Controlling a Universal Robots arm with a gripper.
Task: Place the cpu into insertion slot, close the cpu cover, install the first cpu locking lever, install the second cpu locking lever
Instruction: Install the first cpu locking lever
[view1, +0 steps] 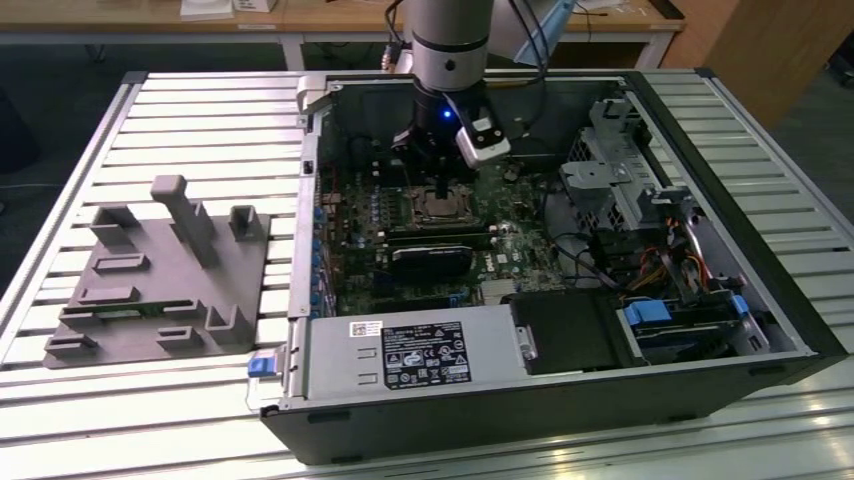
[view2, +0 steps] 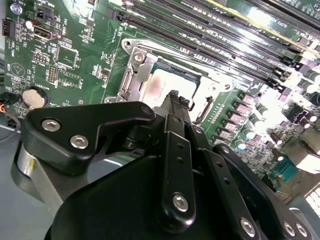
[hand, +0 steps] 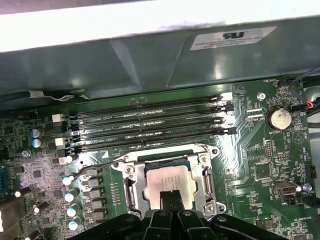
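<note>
The cpu (hand: 167, 179) lies flat in the insertion slot (view1: 441, 208), its silvery face showing in both wrist views (view2: 167, 82). The cpu cover (hand: 134, 184) lies down around it as a metal frame (view2: 136, 70). My gripper (hand: 171, 199) hangs straight over the chip, its two dark fingers (view2: 174, 100) pressed together with nothing visible between them, tips at or just above the chip's face. A thin wire locking lever (hand: 102, 166) curves out beside the socket, and another runs along its memory-slot side (hand: 200, 146). In the exterior view the gripper (view1: 441, 188) stands inside the open computer case.
Long black memory slots (hand: 150, 125) run beside the socket. A coin battery (hand: 278, 117) sits on the board. The case wall (hand: 150, 60) rises past the slots. Drive cage and cables (view1: 627, 190) crowd the exterior view's right. A grey fixture (view1: 160, 270) stands on the slatted table.
</note>
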